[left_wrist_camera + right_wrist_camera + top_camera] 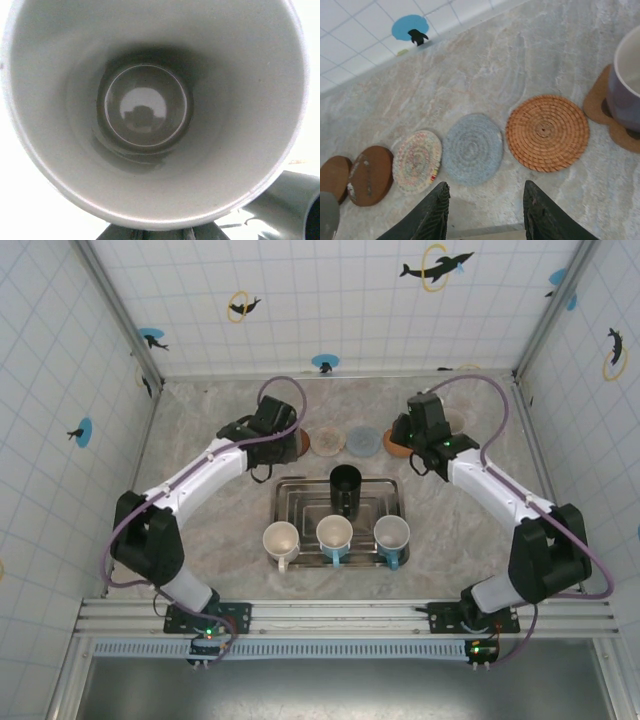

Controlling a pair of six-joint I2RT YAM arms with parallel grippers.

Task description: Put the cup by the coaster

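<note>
A metal tray (388, 483) is sitting in the middle of the table (200, 530). Three pale cups (334, 533) are standing in a row by the tray's near edge. Two of them are showing blue handles. A black cup (345, 488) is standing upright nearer the tray's far edge.

Past the tray, both arms are reaching toward the far edge of the table. The left claw (272, 445) is hanging at the left end of a row of coasters. Right under it, the cup (145, 107) is opening up toward the left wrist camera, pale grey inside with a shiny round bottom. The left claw is gripping it. I cannot tell if the cup is touching the table.

The right claw (485, 186) is hanging over the right part of the row. Its two dark fingers (436, 210) are spread apart and holding nothing.

The coasters are lying side by side near the far edge. From left to right they are two brown coasters (370, 175), a mixed-color woven coaster (417, 161), a blue-grey coaster (472, 148) and an orange woven coaster (547, 133). At the right end, a purple cup (627, 80) is standing on a cork coaster (596, 102).
</note>
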